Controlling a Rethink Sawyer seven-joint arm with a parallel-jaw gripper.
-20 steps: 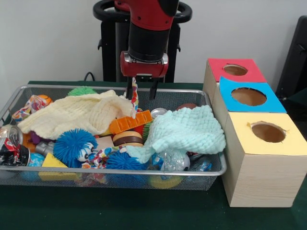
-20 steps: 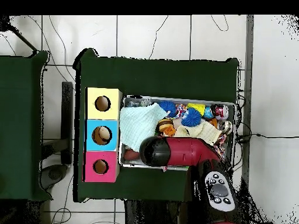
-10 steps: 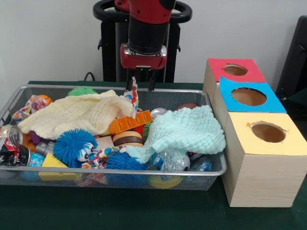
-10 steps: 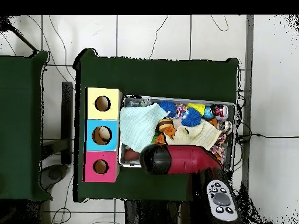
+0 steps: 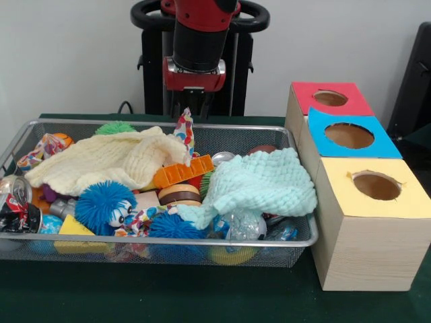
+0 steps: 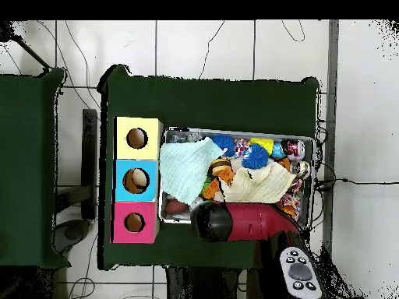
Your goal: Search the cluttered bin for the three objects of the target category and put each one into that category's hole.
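Pincer (image 5: 193, 108) open above patterned cloth (image 5: 185, 129)

Arm (image 5: 196, 33) red — black wrist band; silver collar.

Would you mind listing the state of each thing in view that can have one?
gripper: raised above the bin's far rim, empty
wire bin: full of clutter
mint cloth: draped over toys
cream cloth: draped over toys
crushed can: dented, lying sideways
yellow box hole: open
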